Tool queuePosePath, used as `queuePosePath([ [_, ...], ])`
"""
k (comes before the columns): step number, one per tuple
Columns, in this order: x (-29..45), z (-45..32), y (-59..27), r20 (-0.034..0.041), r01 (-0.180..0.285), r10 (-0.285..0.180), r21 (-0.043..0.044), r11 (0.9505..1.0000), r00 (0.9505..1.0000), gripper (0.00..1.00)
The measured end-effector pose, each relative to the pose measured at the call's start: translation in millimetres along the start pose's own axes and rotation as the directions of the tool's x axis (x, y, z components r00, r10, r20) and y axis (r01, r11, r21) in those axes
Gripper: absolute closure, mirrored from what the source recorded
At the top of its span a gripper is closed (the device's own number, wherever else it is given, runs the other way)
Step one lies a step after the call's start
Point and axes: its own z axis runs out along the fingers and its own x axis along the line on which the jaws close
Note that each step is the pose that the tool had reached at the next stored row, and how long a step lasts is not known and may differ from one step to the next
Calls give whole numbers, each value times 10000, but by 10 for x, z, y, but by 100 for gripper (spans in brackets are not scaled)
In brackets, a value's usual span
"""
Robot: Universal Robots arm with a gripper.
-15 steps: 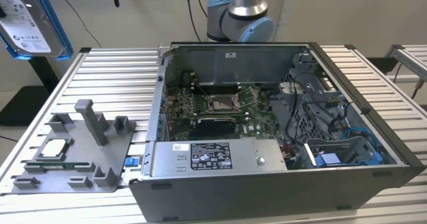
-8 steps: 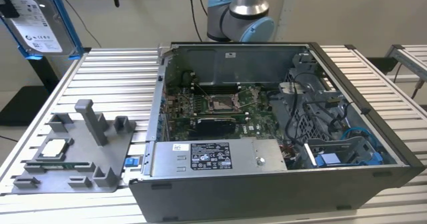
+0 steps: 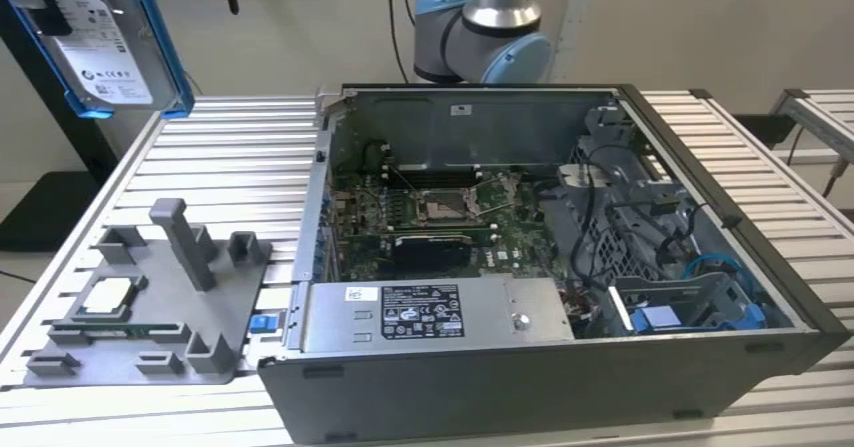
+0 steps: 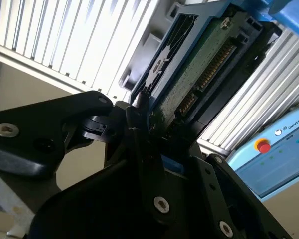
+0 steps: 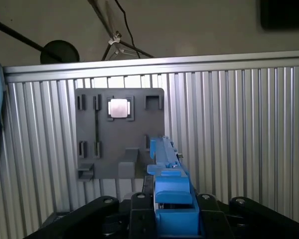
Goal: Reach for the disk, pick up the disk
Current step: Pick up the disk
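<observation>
The disk [image 3: 100,45], a silver-grey drive with a white label in a blue frame, hangs in the air at the exterior view's upper left, above the slatted table's corner. In the second wrist view my gripper [image 4: 150,130] is shut on the disk [image 4: 199,64], whose green circuit board and connector face the camera. The black fingers [image 4: 134,149] clamp one end of it. In the first wrist view the disk's blue frame [image 5: 170,186] stands edge-on between the black gripper parts, high over the grey fixture plate [image 5: 104,149].
An open computer case [image 3: 561,387] fills the middle of the slatted aluminium table [image 3: 227,147]. Inside it is a silver box with a white sticker [image 3: 427,312]. The grey fixture plate [image 3: 147,337] with a square silver chip [image 3: 107,297] lies on the exterior view's left. A joint of the arm shows behind the case.
</observation>
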Motion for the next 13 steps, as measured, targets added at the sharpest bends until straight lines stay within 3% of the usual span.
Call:
queuePosePath([
  [13,-32,10,-401,0,0,0,0,10000,10000,100],
])
